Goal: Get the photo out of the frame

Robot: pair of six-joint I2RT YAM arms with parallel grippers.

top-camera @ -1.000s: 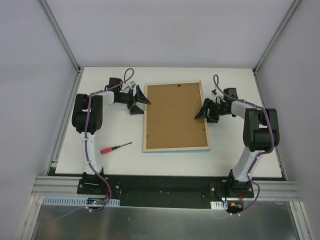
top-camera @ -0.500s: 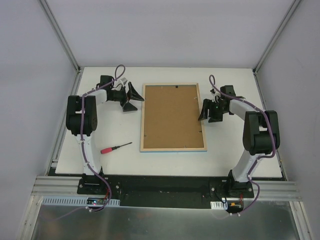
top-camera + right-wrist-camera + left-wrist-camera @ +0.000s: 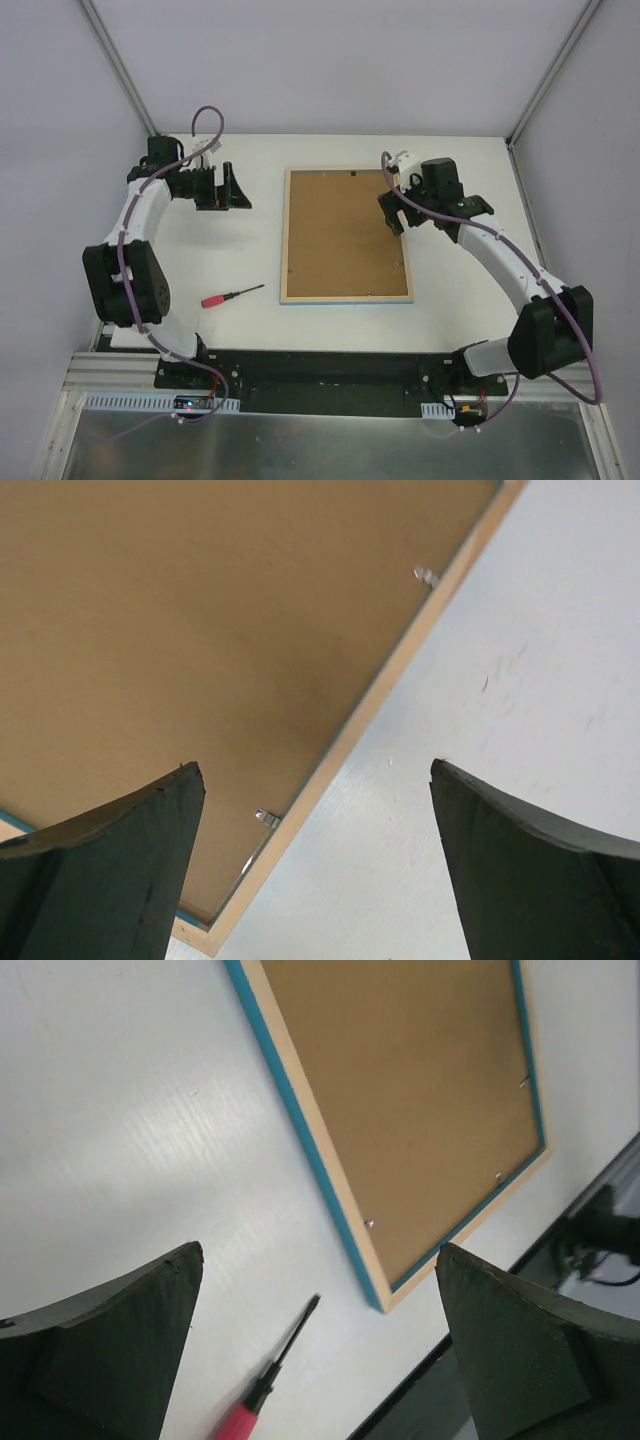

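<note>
I have the frame [image 3: 285,235] lying face down on the white surface [image 3: 460,290], between my two claws. What shows is its back: a pale wood border around a plain brown backing board [image 3: 346,230]. A thin line of bright turquoise peeks out along the outer edge, clearest in the left wrist view [image 3: 300,1130]. Small metal clips [image 3: 263,818] sit along the inner edge of the wood and bear on the board. I cannot see the photo in any view.

My right claw [image 3: 393,213] is spread wide and holds nothing. It is over the frame's right-hand border at its far half. In its own camera the wood strip [image 3: 370,715] runs diagonally between the two dark fingers [image 3: 110,870].

My left claw [image 3: 240,187] is also wide and empty. It points toward the frame's near left corner but is well apart from it, with bare surface in between. A red-handled screwdriver [image 3: 230,296] lies on the surface nearer the arm bases than that claw, just beside the frame's near left corner.
</note>
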